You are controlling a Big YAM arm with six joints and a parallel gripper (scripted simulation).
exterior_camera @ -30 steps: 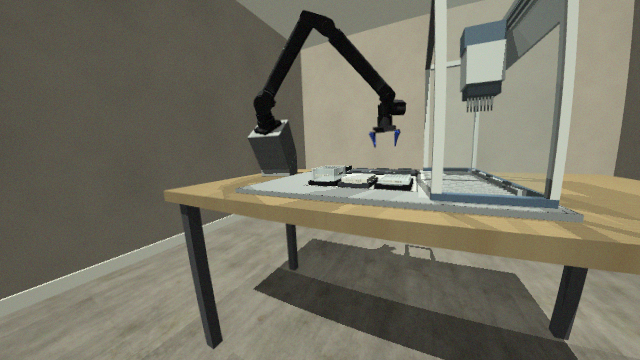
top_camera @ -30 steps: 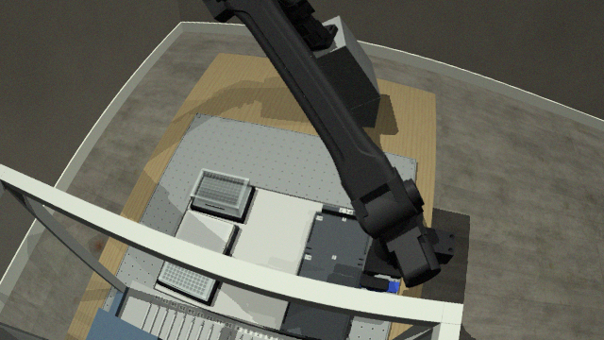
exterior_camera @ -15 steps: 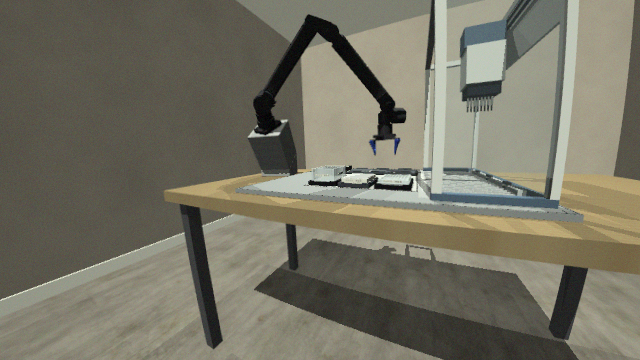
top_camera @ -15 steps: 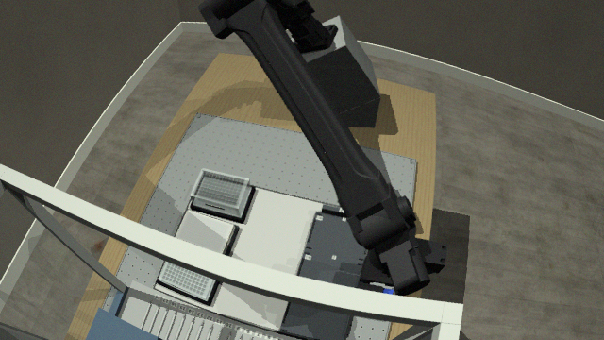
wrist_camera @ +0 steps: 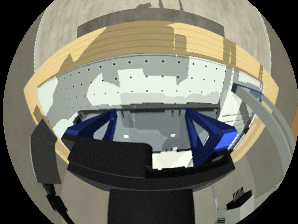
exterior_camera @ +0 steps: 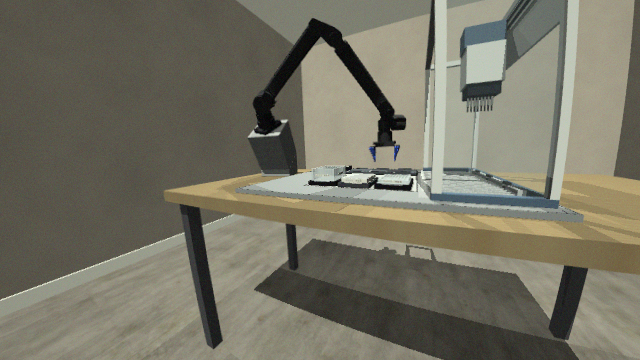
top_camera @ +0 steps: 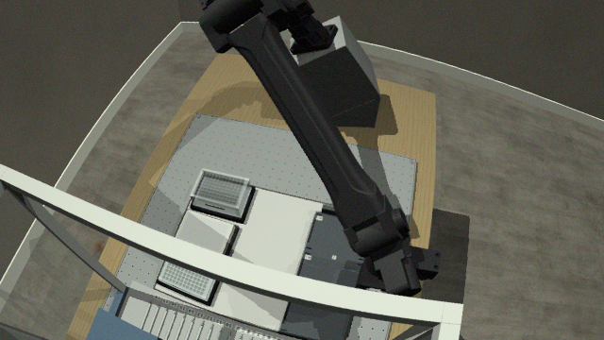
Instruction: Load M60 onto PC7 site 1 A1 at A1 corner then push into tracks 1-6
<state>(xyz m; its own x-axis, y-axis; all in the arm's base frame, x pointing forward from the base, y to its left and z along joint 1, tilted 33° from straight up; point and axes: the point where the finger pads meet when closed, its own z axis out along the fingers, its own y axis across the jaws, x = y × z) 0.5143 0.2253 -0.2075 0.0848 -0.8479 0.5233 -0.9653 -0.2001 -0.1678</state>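
The 384-well plate M60 lies flat on the middle nest, also in the side view. The dark grey carrier PC7 lies on the white apron, to the right of the nests, and its sites that I can see are empty. My gripper is open and empty, well above the table over the carrier's right part. In the overhead view the wrist hides the fingers. In the wrist view the blue fingers stand wide with the carrier far below.
The deep-well block M09 and the 96-well plate M06 sit on their nests on either side of M60. The rails lie beyond the apron, under the white frame beam. A pipetting head hangs inside the frame.
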